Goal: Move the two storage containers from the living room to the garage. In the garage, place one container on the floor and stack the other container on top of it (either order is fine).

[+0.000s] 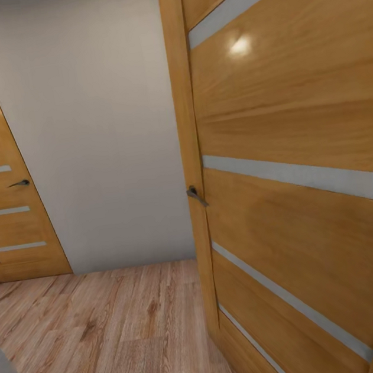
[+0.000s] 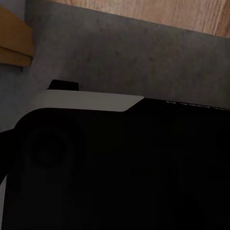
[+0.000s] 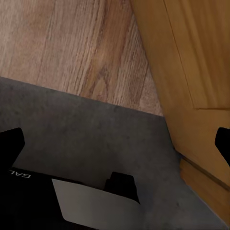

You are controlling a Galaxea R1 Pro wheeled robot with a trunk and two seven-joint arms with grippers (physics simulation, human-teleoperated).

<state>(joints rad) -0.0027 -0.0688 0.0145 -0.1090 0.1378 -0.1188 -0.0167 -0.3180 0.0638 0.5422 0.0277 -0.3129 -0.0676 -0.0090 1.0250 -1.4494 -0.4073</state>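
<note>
Right gripper [image 3: 120, 143]: spread wide, black fingertips [image 3: 10, 143] far apart, pinching nothing.
Left gripper: cannot tell if spread or pressed together.
Left wrist view: a big black robot part [image 2: 120, 167] with a white strip [image 2: 86, 101].
Dark grey floor [image 3: 96, 129]: under both wrist cameras, touching the wood floor [image 3: 72, 43].
Head view: wood floor [image 1: 113, 335] at 6 o'clock, big wooden door [image 1: 293, 182] at 3 o'clock, small wooden door [image 1: 6, 177] at 9 o'clock, white wall [image 1: 95, 134] between them.
Door corner [image 3: 191, 72]: close by the right gripper.
</note>
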